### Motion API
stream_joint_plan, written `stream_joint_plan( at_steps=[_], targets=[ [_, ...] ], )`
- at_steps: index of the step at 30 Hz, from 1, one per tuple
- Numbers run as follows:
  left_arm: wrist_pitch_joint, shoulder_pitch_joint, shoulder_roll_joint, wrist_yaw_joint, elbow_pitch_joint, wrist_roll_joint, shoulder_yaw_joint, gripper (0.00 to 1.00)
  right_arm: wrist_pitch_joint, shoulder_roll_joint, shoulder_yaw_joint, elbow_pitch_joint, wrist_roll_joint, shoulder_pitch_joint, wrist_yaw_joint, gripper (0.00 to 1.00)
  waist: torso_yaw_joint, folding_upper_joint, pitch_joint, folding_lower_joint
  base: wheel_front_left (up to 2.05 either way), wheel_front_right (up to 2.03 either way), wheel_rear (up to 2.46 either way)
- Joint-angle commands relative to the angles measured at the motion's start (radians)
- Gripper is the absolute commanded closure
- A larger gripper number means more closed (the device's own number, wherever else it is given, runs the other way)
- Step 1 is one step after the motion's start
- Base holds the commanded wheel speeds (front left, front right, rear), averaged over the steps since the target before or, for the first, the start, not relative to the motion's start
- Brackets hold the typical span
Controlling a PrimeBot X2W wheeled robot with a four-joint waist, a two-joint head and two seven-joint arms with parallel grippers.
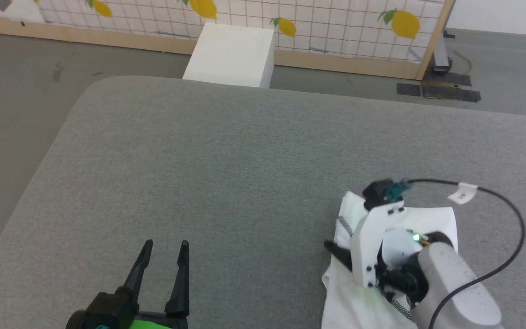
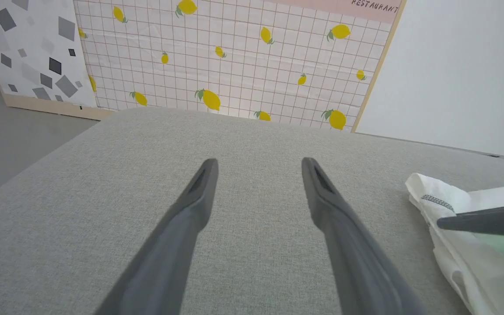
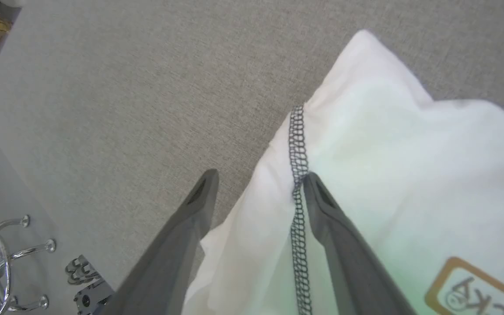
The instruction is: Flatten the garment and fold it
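Observation:
The garment (image 1: 345,297), a crumpled white shirt, lies near the front right of the grey padded table (image 1: 226,173). In the right wrist view the garment (image 3: 387,144) shows a dark zigzag seam (image 3: 298,144) and a tan label (image 3: 475,288). My right gripper (image 1: 340,256) hovers over its left edge, open (image 3: 260,177); one finger (image 3: 330,218) rests by the seam, the other is over bare table. My left gripper (image 1: 166,246) stands open at the front left with nothing between its fingers (image 2: 259,162). The garment (image 2: 453,201) lies to its right.
A white box (image 1: 231,55) stands on the floor past the table's far edge, before a lemon-patterned panel (image 1: 336,27). A black cable (image 1: 514,246) with a white tag loops off the right wrist. The table's rounded left corner (image 1: 85,100) drops to grey floor.

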Motion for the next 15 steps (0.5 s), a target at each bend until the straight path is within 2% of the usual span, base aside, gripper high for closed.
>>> stream_joint_plan(
  at_steps=[1,5,9,12,15],
  targets=[
    [-0.004,-0.004,-0.004,-0.004,-0.001,0.000,0.006,0.00,-0.008,-0.003,-0.012,-0.042,0.024,-0.010,-0.001,0.00,-0.017,0.0000,-0.004,0.0000,0.00,0.00,0.00],
    [-0.004,0.004,-0.005,-0.003,-0.009,0.003,0.015,0.00,-0.031,-0.052,-0.081,-0.194,0.050,0.033,-0.001,0.00,-0.045,0.0000,-0.004,0.0000,0.00,0.00,0.00],
    [-0.004,0.007,-0.004,-0.004,-0.016,0.006,0.021,0.00,-0.029,-0.121,-0.180,-0.329,0.021,0.114,-0.001,0.00,-0.072,0.0000,0.004,0.0000,0.00,0.00,0.00],
    [-0.004,0.007,-0.004,-0.004,-0.022,0.009,0.027,0.00,0.013,-0.139,-0.270,-0.411,0.012,0.194,-0.001,0.00,-0.091,0.0000,0.014,0.0000,0.00,0.00,0.00],
    [-0.004,0.005,-0.005,-0.005,-0.024,0.010,0.027,0.00,0.055,-0.129,-0.337,-0.469,0.009,0.266,-0.001,0.00,-0.103,0.0000,0.024,0.0000,0.00,0.00,0.00]
  ],
)
